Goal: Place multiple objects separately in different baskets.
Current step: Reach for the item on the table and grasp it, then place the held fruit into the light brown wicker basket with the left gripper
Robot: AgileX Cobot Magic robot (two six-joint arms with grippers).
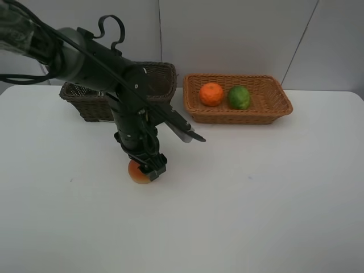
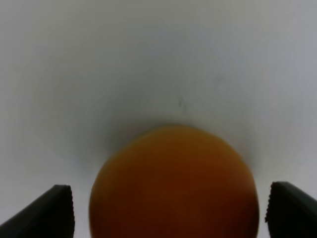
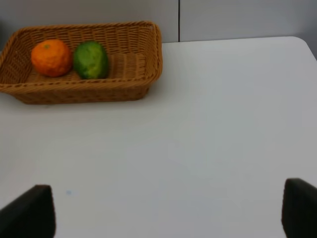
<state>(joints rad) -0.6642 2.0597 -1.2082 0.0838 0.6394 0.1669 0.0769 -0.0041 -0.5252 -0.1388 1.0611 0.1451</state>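
A red-orange round fruit [image 1: 138, 173] lies on the white table [image 1: 256, 199], left of the middle. My left gripper [image 1: 148, 166] reaches down over it. In the left wrist view the fruit [image 2: 173, 183] sits between the two dark fingertips [image 2: 47, 213], with a small gap on each side; the left gripper [image 2: 168, 213] is open. The light orange-tan basket [image 1: 273, 94] at the back holds an orange [image 1: 211, 94] and a green round fruit [image 1: 239, 97]. The dark brown basket [image 1: 85, 103] stands behind the left arm, its inside hidden. My right gripper [image 3: 168, 213] is open and holds nothing.
In the right wrist view the tan basket [image 3: 153, 49] with the orange [image 3: 50, 57] and green fruit [image 3: 91, 60] stands far ahead across bare white table [image 3: 223, 124]. The table's back edge meets a grey wall just behind both baskets.
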